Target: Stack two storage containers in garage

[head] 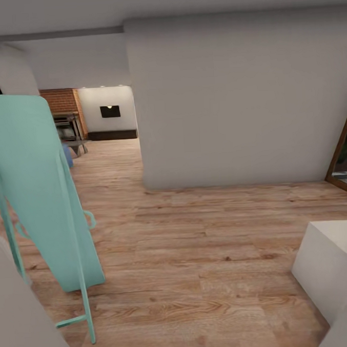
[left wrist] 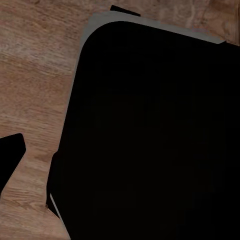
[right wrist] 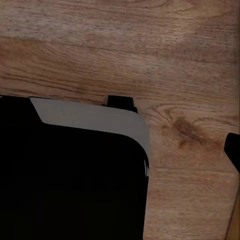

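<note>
1. Head view: I see no storage containers. The living room (head: 96, 124), with its brick fireplace (head: 65, 118), lies far left through the opening past the grey wall (head: 230, 98). That's where I judge I must steer, past the teal ironing board (head: 38, 192) near left.
2. Left wrist view: dark robot body over wood plank floor (left wrist: 35, 75); I cannot tell the hand's opening.
3. Right wrist view: the same, hand state unclear.

A teal folding frame (head: 39, 197) leans at the left. A plain grey wall (head: 230, 98) stands ahead, a white block (head: 331, 269) sits at the right.
</note>
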Controlling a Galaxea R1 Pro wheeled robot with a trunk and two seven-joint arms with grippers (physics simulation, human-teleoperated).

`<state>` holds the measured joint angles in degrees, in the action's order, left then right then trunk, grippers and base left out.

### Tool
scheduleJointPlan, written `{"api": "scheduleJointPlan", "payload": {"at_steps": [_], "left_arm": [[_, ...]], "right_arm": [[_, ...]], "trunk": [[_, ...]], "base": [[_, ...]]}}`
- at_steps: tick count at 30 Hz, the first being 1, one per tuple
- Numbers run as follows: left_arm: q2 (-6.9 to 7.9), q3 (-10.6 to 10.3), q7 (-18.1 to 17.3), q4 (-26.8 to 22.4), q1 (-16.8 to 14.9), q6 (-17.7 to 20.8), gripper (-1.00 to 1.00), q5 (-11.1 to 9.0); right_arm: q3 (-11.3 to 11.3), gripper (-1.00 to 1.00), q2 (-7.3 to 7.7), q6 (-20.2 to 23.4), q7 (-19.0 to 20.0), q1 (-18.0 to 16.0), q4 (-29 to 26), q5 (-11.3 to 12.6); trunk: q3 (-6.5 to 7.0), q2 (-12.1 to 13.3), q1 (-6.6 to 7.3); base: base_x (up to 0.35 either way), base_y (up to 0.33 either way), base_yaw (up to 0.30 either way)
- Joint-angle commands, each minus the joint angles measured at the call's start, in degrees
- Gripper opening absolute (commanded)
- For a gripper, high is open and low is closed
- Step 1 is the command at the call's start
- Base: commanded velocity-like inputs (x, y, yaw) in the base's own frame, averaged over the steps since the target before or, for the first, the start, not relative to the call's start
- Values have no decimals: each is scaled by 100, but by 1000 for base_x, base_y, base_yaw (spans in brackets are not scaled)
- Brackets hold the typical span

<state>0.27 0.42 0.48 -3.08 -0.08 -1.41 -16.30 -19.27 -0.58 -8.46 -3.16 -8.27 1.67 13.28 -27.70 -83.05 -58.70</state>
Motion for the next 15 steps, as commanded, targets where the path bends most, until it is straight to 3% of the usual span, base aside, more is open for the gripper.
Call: {"api": "scheduleJointPlan", "payload": {"at_steps": [1,15], "left_arm": [[0,2,5,-3,-1,-10,100,-20],[3,2,5,-4,-1,-16,100,-23]], "right_arm": [[-49,100,-2,-33,-9,-7,18,52],[-41,100,5,-42,-23,-8,18,63]], "trunk": [[-5,-2,-3],[-5,-2,-3]], "base": [[323,0,0],[324,0,0]]}}
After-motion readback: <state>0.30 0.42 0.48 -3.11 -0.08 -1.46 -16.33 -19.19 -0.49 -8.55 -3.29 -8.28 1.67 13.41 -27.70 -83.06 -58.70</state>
